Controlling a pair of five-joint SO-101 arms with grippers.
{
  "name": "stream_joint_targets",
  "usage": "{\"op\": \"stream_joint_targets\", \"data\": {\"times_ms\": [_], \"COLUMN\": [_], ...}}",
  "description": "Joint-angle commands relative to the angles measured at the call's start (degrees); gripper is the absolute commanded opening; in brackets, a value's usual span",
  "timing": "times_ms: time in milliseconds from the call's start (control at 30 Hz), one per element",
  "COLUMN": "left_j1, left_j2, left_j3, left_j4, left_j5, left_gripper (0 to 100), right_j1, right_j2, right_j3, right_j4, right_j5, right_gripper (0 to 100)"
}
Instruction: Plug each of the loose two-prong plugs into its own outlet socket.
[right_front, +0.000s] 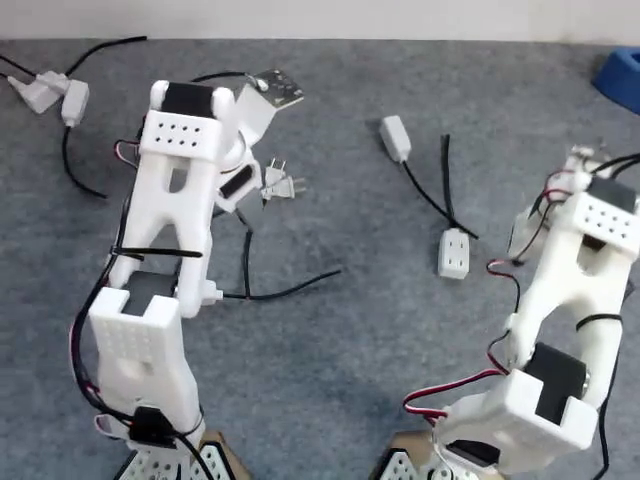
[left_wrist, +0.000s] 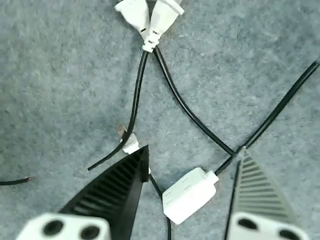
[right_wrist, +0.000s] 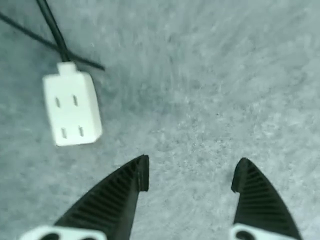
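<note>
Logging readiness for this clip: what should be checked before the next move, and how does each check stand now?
1. The left tool is open: ok.
2. A white plastic connector on a black cord lies between the left tool's fingers: ok.
3. That connector's prongs are in sight: not ok.
4. The right tool is open: ok.
5. The white plastic outlet block lies between the right tool's fingers: not ok, it sits off to one side.
6. The outlet block's slots are empty: ok.
</note>
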Motion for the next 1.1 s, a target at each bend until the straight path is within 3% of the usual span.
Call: {"op": "stream_joint_targets", "data": {"times_ms": [0,267,567,667,833,1067], "left_j1": [-2.2,-2.8,-2.0,1.0,10.8,24.0], "left_j2": [-3.3,-7.2,-15.6,-15.6,-15.3,-3.9], "left_j3": [0.1,13.4,28.9,29.2,25.4,9.6], "left_j4": [-0.2,-0.2,-0.2,-0.6,-1.8,-12.8], "left_j5": [0.5,8.8,6.6,2.4,2.5,7.6], "left_gripper": [27,27,27,27,27,27], "right_j1": [-1.2,-5.1,-2.7,-1.0,4.6,17.6], "right_j2": [-0.6,-0.8,-0.7,-0.9,-0.8,-1.1], "right_j3": [5.1,13.2,13.2,13.1,13.2,12.4], "right_j4": [-5.5,-9.4,-9.4,-9.9,-10.2,-10.2], "right_j5": [2.8,4.9,8.9,8.8,7.3,5.4], "right_gripper": [26.7,26.7,26.7,26.7,26.7,26.7]}}
